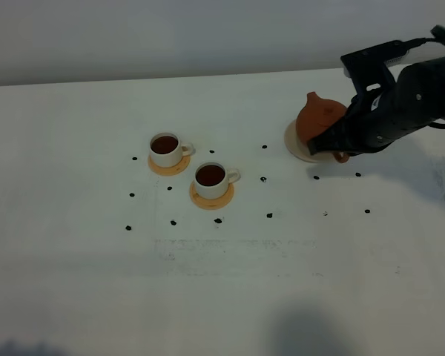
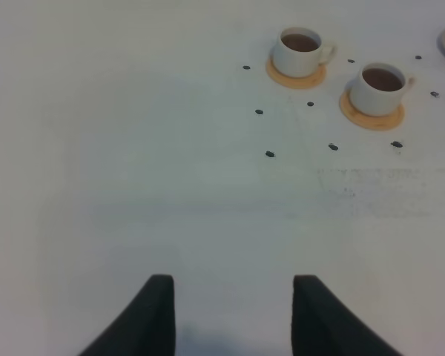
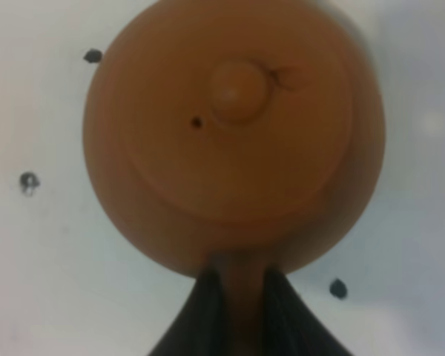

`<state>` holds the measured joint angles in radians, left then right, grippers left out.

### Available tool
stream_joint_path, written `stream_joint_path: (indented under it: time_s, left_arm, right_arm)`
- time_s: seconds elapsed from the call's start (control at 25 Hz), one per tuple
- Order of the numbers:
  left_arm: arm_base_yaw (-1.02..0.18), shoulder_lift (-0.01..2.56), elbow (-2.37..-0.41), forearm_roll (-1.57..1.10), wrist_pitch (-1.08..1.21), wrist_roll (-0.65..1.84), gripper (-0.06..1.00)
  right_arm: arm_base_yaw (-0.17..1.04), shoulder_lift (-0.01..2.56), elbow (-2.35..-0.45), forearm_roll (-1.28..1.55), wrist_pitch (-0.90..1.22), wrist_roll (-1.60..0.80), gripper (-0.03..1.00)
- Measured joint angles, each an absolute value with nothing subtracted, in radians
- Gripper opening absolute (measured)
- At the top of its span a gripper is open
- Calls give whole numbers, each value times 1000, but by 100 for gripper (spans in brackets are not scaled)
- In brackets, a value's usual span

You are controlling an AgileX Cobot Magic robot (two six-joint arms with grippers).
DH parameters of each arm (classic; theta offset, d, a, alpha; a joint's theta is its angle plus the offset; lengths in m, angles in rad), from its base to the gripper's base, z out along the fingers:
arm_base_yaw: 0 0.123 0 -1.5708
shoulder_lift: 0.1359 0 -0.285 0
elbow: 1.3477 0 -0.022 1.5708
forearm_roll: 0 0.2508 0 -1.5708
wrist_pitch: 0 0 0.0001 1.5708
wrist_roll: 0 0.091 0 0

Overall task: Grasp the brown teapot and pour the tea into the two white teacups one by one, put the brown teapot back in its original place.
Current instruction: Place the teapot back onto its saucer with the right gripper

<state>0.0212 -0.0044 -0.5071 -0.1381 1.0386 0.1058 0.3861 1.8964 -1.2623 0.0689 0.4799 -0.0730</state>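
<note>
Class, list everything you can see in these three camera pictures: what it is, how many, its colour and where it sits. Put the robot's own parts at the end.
Teapot: one, reddish-brown, tilted over the saucer at the right rear of the table.
Saucer: one, cream, under the teapot.
Teacups: two, white, left of centre, each on a coaster.
Tea: dark reddish-brown, in both cups.
Coasters: two, orange-tan, one under each cup.
Small dark marks: several, black, scattered around the cups and saucer.
Table: one, white.
Right end effector: black, shut on the teapot handle.
Left end effector: black, open, holding nothing, above bare table.
</note>
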Motion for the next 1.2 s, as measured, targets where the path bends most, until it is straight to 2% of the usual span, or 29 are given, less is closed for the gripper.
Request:
stream_joint_path:
  time_s: [0.32,1.2]
  left_arm:
    - [21,-4,-507,-138,1038,105,43]
    - [21,-4,-507,-138,1038,105,43]
  right_arm:
    - [386,2011,-1360,74,484,-72,9]
    - [366,2066,-1372,67,453,-76,9]
